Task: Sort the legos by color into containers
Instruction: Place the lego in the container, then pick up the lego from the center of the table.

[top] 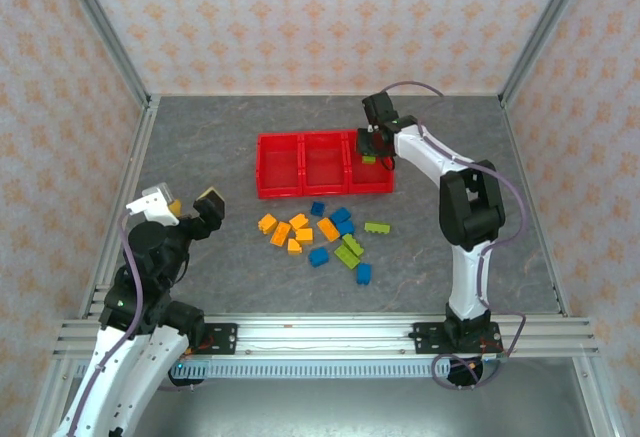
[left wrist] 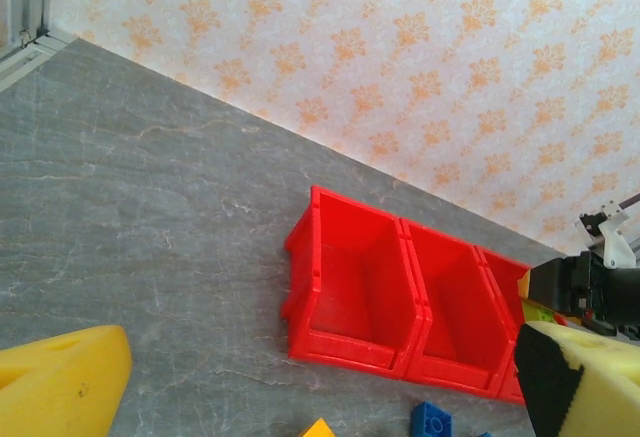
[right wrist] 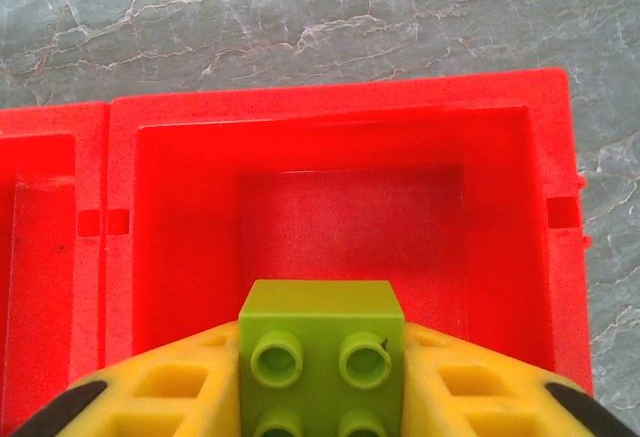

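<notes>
Three joined red containers (top: pixel 300 167) stand mid-table. My right gripper (top: pixel 372 143) hangs over the rightmost one (right wrist: pixel 330 117), its yellow fingers (right wrist: pixel 180 387) pressed on both sides of a lime green lego (right wrist: pixel 322 357), studs facing the camera. Nothing lies on the part of that bin's floor I can see. Loose legos (top: pixel 320 237) in orange, blue and green lie scattered in front of the bins. My left gripper (top: pixel 188 200) is raised at the table's left side, open and empty. In its wrist view the left (left wrist: pixel 350 287) and middle bins look empty, and a blue lego (left wrist: pixel 432 422) lies in front of them.
Metal frame posts and patterned walls enclose the grey table (top: pixel 200 147). The left part of the table and the strip behind the bins are bare. The right arm (top: pixel 470 207) arches over the right side of the table.
</notes>
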Available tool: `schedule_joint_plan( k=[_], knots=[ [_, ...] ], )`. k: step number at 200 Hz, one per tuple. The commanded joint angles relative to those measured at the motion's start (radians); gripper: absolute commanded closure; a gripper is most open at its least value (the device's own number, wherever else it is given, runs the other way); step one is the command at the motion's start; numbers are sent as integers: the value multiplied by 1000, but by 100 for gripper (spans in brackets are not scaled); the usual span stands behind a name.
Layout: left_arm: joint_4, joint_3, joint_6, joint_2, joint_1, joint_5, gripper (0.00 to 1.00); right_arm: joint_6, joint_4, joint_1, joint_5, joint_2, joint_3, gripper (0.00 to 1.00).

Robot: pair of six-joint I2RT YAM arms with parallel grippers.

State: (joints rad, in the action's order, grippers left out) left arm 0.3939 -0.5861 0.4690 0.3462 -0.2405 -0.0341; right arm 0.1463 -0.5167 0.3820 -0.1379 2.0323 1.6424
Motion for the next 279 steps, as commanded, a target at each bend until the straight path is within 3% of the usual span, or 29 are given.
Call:
schedule_joint_plan(
  k=[1,45,76,116,152,164,195,246,279],
  knots=[
    [-40,16,-37,-9,-3,16,1,-2,-14,12,19,-18,5,56],
    [-88,43,-50,-24,-3,80,1,-22,-94,46,11,-40,39,39],
    [-87,43,-49,-4,-3,82,1,-37,-133,76,36,-120,1,34],
    [-97,49,-48,8,-2,98,1,-106,-131,105,-55,-320,-145,29],
    [-101,49,-51,22,1,115,1,-158,-219,194,50,-446,-203,26],
    [-102,50,-46,20,1,112,1,-205,-230,236,64,-484,-249,6],
    [-103,51,-41,24,3,108,1,-483,-200,404,215,-590,-416,1],
    [-99,58,-27,-15,3,86,1,-745,-97,382,408,-701,-706,0],
    [-101,57,-30,-3,3,86,1,-761,-62,332,376,-670,-744,0]
  ],
)
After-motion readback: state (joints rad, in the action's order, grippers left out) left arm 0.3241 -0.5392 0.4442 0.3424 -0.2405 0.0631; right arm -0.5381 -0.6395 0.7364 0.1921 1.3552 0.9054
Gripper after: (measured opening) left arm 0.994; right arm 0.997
